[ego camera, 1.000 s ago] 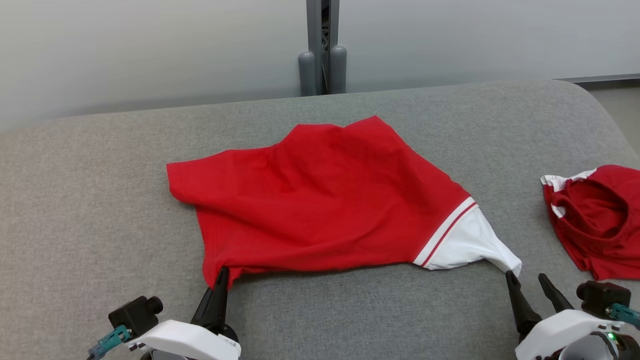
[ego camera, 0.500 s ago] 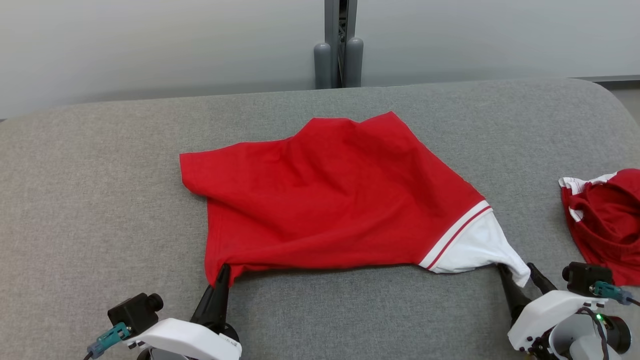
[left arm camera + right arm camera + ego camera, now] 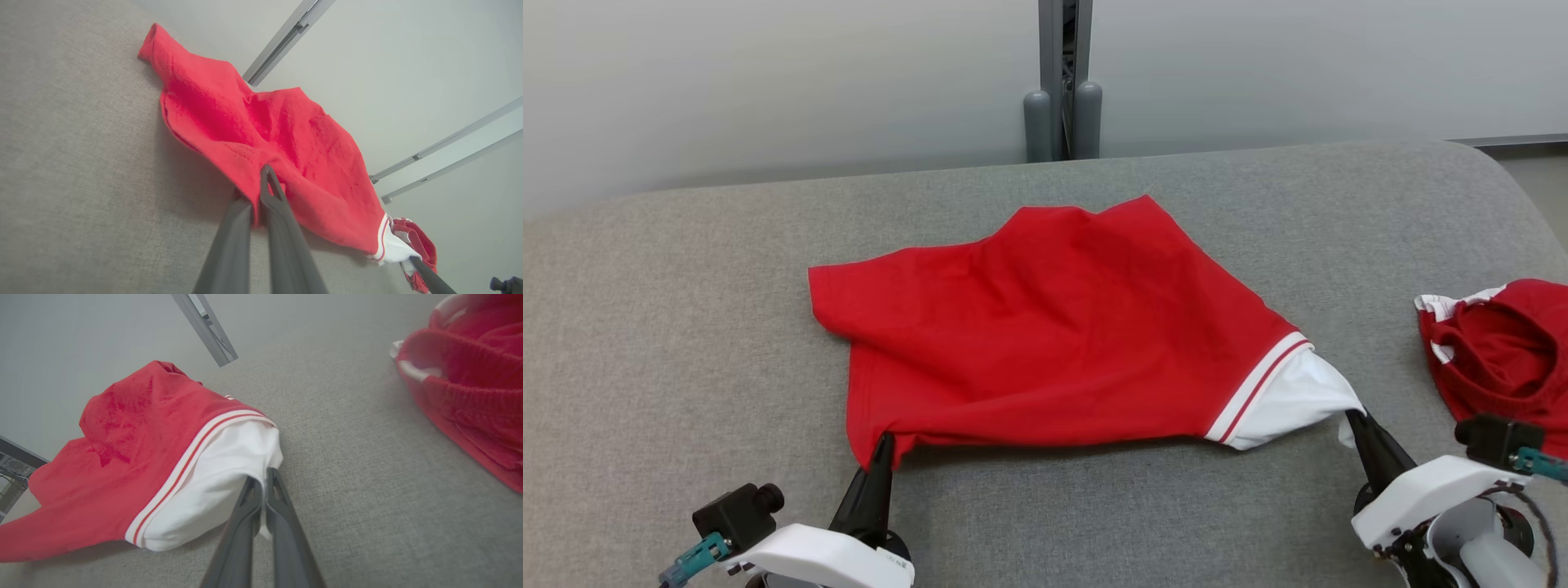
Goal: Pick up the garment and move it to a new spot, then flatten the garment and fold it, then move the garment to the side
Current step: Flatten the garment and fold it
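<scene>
Pinching the near red hem corner, the left gripper (image 3: 884, 445) holds its two dark fingers closed on the cloth at the lower left of the grey padded worktop (image 3: 686, 327). From there the red garment (image 3: 1054, 327) lies spread but rumpled across the middle of the worktop, with one hem corner pointing left and a ridge of folds at the far edge. Its white sleeve (image 3: 1294, 396), trimmed with a red stripe, tapers to a point at the right, where the right gripper (image 3: 1356, 420) is clamped on the very tip. A second red garment (image 3: 1503, 351) sits crumpled further right, apart from the first.

The right-hand bite looks thin, so the sleeve tip could slip free once both arms lift. An uneven pull could also bunch the body instead of stretching it. A wide swing right might brush the crumpled piece.

A second earlier, the right gripper's fingers stood spread just beside that tip, and now they have closed on it. The left grip is unchanged, and the head camera has shifted slightly.
</scene>
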Robot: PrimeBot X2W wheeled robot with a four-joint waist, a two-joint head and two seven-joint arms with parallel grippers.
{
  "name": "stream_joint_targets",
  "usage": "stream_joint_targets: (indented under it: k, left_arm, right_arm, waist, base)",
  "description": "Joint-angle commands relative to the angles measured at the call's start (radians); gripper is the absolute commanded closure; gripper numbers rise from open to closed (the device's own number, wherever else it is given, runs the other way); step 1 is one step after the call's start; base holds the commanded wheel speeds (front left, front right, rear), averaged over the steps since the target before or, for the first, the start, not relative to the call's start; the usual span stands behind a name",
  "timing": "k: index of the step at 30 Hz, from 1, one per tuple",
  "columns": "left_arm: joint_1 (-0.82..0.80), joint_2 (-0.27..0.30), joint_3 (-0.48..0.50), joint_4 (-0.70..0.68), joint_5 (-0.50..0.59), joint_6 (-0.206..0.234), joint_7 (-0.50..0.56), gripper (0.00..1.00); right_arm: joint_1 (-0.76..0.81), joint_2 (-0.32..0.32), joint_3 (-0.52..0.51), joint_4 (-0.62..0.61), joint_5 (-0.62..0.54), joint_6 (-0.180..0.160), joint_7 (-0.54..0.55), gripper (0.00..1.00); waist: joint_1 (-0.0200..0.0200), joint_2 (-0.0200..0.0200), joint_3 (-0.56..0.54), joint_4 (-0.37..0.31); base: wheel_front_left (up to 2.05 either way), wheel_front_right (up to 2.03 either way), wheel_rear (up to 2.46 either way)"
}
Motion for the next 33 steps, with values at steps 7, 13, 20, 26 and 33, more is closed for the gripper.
stream_joint_targets:
  k: [7,13,20,26,33]
  left_arm:
    - [-0.018,-0.004,0.035,-0.057,-0.055,-0.025,0.011,1.0]
    - [-0.079,0.022,0.077,-0.158,-0.113,-0.025,0.069,1.0]
    - [-0.202,0.1,0.117,-0.281,-0.154,0.02,0.202,1.0]
    - [-0.371,0.165,0.133,-0.282,-0.169,0.076,0.332,1.0]
    - [-0.72,0.196,0.105,-0.067,-0.133,0.143,0.481,1.0]
  right_arm:
    - [0.018,-0.045,-0.009,-0.187,0.228,0.0,0.029,1.0]
    - [-0.014,-0.096,-0.027,-0.344,0.323,0.0,0.06,1.0]
    - [-0.11,-0.129,-0.086,-0.442,0.336,0.0,0.116,1.0]
    - [-0.258,-0.116,-0.129,-0.416,0.258,0.0,0.196,1.0]
    - [-0.602,-0.01,-0.183,-0.185,0.099,0.0,0.281,1.0]
  waist:
    - [0.0,0.0,-0.033,-0.022]
    - [0.0,0.0,-0.062,-0.032]
    - [0.0,0.0,-0.087,-0.037]
    - [0.0,0.0,-0.081,-0.037]
    - [0.0,0.0,0.012,-0.046]
  base:
    - [0.0,0.0,0.0]
    - [0.0,0.0,0.0]
    - [0.0,0.0,0.0]
    - [0.0,0.0,0.0]
    - [0.0,0.0,0.0]
